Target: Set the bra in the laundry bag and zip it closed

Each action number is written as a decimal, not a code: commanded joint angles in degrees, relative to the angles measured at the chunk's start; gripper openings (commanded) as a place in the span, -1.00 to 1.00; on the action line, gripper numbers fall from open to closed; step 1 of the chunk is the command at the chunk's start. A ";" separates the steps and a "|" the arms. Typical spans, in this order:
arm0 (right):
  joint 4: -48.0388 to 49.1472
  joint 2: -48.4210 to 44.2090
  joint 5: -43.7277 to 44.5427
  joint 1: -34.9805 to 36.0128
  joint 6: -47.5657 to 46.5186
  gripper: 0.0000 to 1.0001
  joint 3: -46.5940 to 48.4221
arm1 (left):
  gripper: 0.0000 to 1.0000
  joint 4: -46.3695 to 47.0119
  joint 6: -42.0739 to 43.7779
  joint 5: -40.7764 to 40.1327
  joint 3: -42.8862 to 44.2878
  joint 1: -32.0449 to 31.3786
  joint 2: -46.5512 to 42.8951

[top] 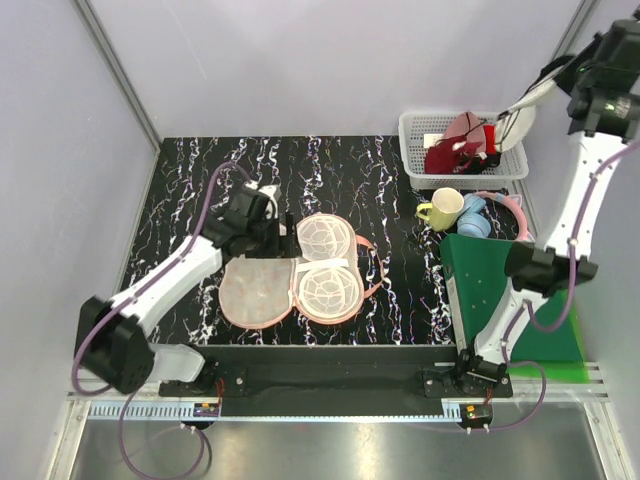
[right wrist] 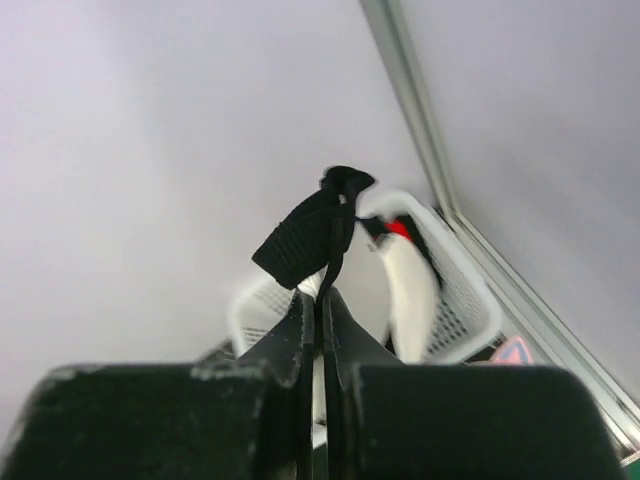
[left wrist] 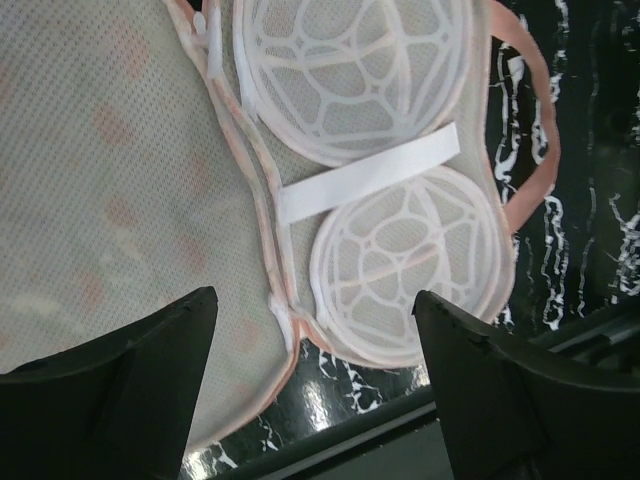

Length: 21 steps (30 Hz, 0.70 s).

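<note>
The laundry bag [top: 255, 292] lies open in the middle of the table, its peach mesh flap on the left and two white plastic cage domes [top: 329, 285] on the right. In the left wrist view the laundry bag [left wrist: 100, 200] fills the frame. My left gripper [top: 281, 229] is open and empty just above the bag's far edge, with its fingertips [left wrist: 150, 360] on either side of the hinge. My right gripper [right wrist: 322, 300] is shut on the black strap of the white bra [right wrist: 410, 290] and holds it high over the white basket [right wrist: 465, 300]. The bra [top: 517, 118] hangs below the right gripper [top: 548, 88].
The white basket [top: 412, 152] at the back right holds a dark red bra [top: 452, 155]. A yellow mug [top: 441, 208] and a pair of pink headphones with blue ear cups sit in front of it. A green board [top: 490, 290] stands at the right.
</note>
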 commanded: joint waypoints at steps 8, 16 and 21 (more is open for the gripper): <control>1.49 -19.23 -12.14 1.00 4.13 -1.00 0.00 | 0.75 -2.13 -8.72 2.22 -5.47 -0.34 -21.09; 2.02 -31.27 -32.20 4.07 18.55 -1.00 -22.31 | 0.83 -2.48 -14.52 3.19 -6.44 -0.34 -28.49; 4.65 -39.62 -36.69 18.29 21.53 -1.00 -45.02 | 0.84 -4.05 -15.93 1.09 -6.97 -0.34 -31.39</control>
